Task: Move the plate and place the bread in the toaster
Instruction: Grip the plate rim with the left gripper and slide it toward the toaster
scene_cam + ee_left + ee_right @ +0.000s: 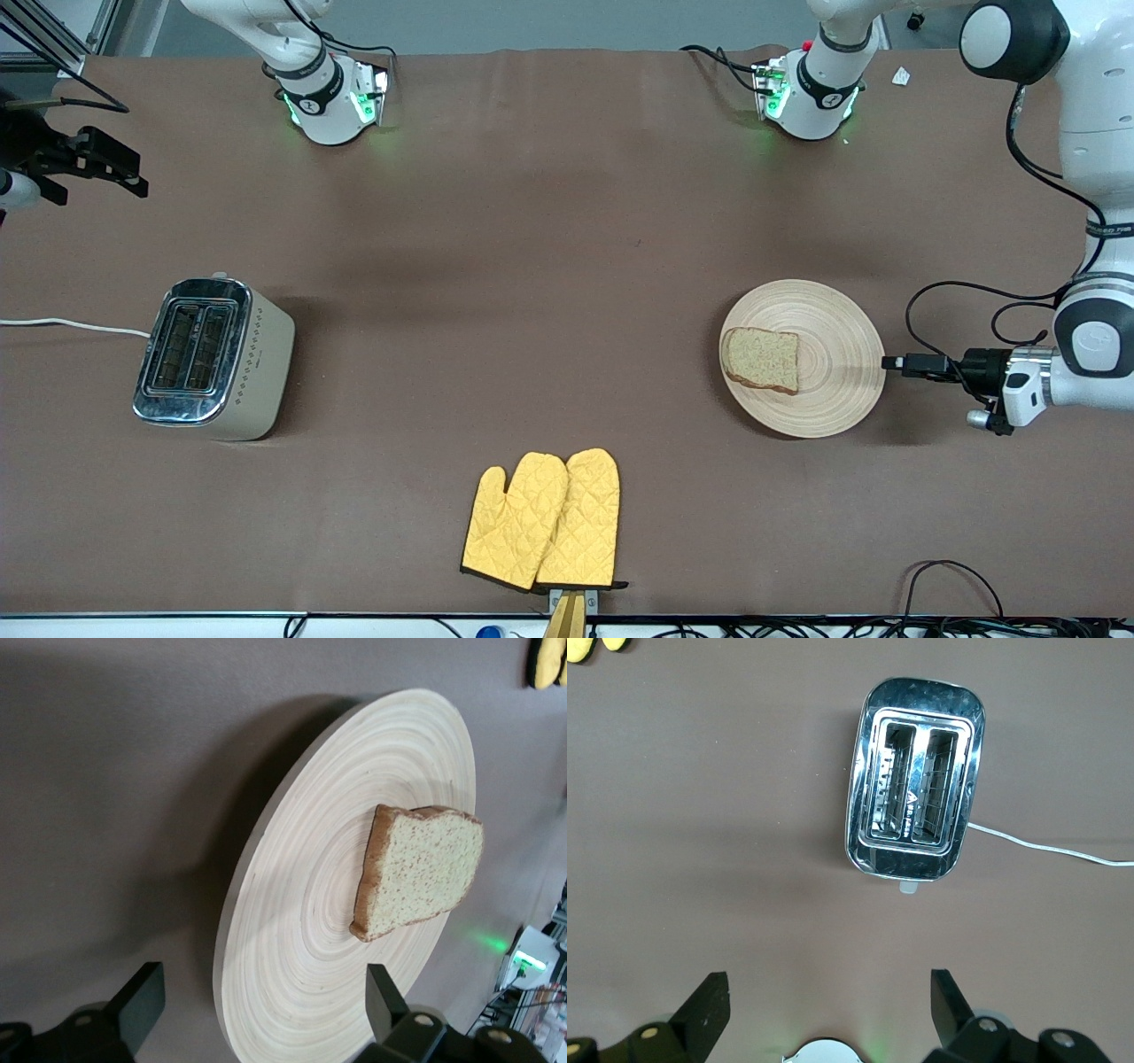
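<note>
The light wooden plate lies toward the left arm's end of the table, and the brown bread slice rests flat on it. My left gripper is low at the plate's rim, open. In the left wrist view the plate edge runs between the spread fingers of the left gripper, with the bread farther in. The chrome-topped toaster stands toward the right arm's end, both slots empty. My right gripper hangs open, high in the air, and its wrist view looks down on the toaster past the right gripper.
A pair of yellow oven mitts lies near the table's front edge, nearer the front camera than plate and toaster. The toaster's white cord trails off the table's end. Black cables loop beside the left arm.
</note>
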